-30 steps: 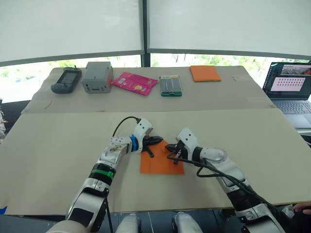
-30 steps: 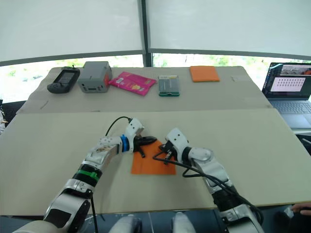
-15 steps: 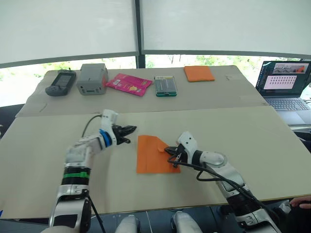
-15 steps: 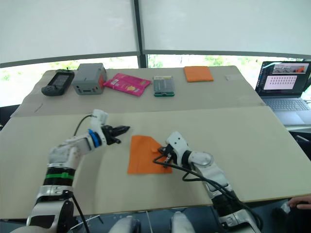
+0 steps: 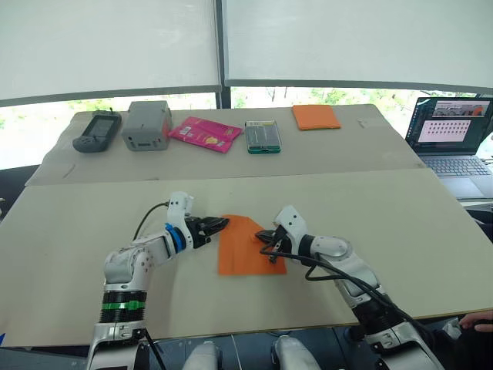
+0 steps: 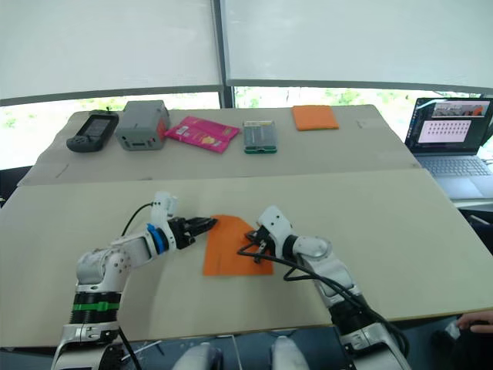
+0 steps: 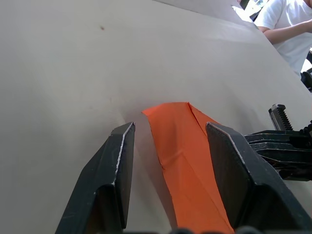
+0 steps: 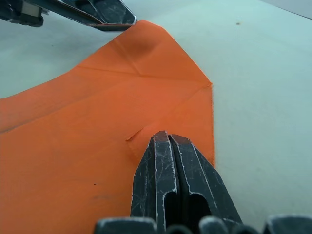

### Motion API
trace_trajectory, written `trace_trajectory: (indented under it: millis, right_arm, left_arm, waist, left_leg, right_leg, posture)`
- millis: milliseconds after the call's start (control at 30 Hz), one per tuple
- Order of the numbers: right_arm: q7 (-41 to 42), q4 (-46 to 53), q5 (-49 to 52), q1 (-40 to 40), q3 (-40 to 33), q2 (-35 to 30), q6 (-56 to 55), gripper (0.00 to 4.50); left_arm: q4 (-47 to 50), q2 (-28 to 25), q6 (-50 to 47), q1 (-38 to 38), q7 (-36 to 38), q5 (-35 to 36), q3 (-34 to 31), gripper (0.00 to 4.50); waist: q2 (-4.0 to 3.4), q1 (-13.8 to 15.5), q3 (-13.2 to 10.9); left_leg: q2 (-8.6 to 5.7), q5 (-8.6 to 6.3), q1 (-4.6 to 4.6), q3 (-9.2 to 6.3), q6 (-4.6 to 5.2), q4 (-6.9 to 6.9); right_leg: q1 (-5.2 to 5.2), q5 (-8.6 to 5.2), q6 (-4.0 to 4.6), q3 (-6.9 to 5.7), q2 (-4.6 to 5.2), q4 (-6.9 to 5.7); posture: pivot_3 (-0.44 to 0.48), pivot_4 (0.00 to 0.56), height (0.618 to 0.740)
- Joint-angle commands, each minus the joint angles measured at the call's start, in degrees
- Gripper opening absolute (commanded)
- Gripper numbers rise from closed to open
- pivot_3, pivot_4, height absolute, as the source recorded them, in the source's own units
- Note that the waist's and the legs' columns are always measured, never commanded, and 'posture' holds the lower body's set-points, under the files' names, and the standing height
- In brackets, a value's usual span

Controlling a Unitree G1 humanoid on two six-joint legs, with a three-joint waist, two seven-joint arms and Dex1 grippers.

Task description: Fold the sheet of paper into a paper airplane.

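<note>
Orange sheet of paper (image 5: 248, 247) pinned by pressed-together right hand (image 5: 265, 237); bring spread left hand (image 5: 218, 224) under far-left corner, fold slowly.

No text, label, brand or number could be read. The pink printed packet (image 5: 202, 132) and the laptop screen (image 5: 447, 128) at two o'clock carried markings too small to make out.

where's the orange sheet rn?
The sheet of paper lies on the near table, centre of the head views, between the left gripper and right gripper.
</note>
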State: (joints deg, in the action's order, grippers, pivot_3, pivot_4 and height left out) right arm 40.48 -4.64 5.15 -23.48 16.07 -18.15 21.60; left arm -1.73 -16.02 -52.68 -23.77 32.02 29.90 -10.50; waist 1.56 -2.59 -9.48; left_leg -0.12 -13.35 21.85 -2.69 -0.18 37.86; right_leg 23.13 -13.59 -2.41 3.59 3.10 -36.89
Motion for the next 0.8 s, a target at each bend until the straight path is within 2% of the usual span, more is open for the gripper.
trace_trajectory:
  millis: [33, 167, 233, 500, 800]
  right_arm:
    - [0.30, -1.63, -1.30, 1.47, 1.10, -0.68, 1.07, 0.00]
    - [0.01, -1.31, -1.30, 1.63, 0.90, -0.78, 1.38, 0.00]
    - [-0.08, -1.21, -1.35, 1.69, 0.88, -0.85, 1.45, 0.00]
    - [-0.40, 0.47, -2.02, 0.90, 0.86, -1.38, 2.46, 0.00]
    - [-0.78, 3.31, -1.23, 0.31, -0.39, -0.87, 3.90, 0.00]
  left_arm:
    - [0.41, 0.05, 0.17, -0.01, -1.02, 0.91, -0.54, 1.92]
    - [1.42, -0.04, 1.50, 0.19, 0.25, 1.06, 0.92, 0.65]
    - [3.88, -1.15, 2.60, 0.68, 2.04, 0.00, 3.94, 0.02]
    - [9.96, -6.73, 8.54, 2.95, 5.14, -6.79, 16.06, 0.02]
    - [8.25, -5.23, 14.87, 5.35, 3.72, -13.22, 22.61, 0.02]
  waist:
    - [0.00, 0.01, 0.00]
    - [0.00, 0.03, 0.00]
    - [0.00, 0.03, 0.00]
    - [0.00, 0.10, 0.00]
    - [0.00, 0.18, 0.00]
  left_leg:
    - [0.01, 0.00, 0.00, 0.00, 0.00, 0.00]
    - [-0.02, 0.00, 0.02, 0.01, 0.00, 0.00]
    - [-0.03, 0.00, 0.03, 0.03, 0.00, 0.00]
    - [-0.02, 0.00, 0.06, 0.04, -0.01, -0.01]
    - [-0.02, 0.00, 0.12, 0.05, 0.00, 0.00]
  right_leg:
    - [0.00, 0.00, 0.00, 0.00, -0.01, 0.00]
    - [0.00, 0.00, 0.00, 0.00, 0.06, 0.02]
    - [-0.01, 0.00, 0.00, 0.01, 0.08, 0.05]
    - [0.00, 0.00, 0.00, 0.02, 0.07, 0.11]
    - [0.03, 0.00, -0.01, 0.02, 0.09, 0.14]
  posture:
    - [0.000, 0.150, 0.740]
    - [0.000, 0.150, 0.740]
    - [0.000, 0.150, 0.740]
    - [0.000, 0.150, 0.740]
    - [0.000, 0.150, 0.740]
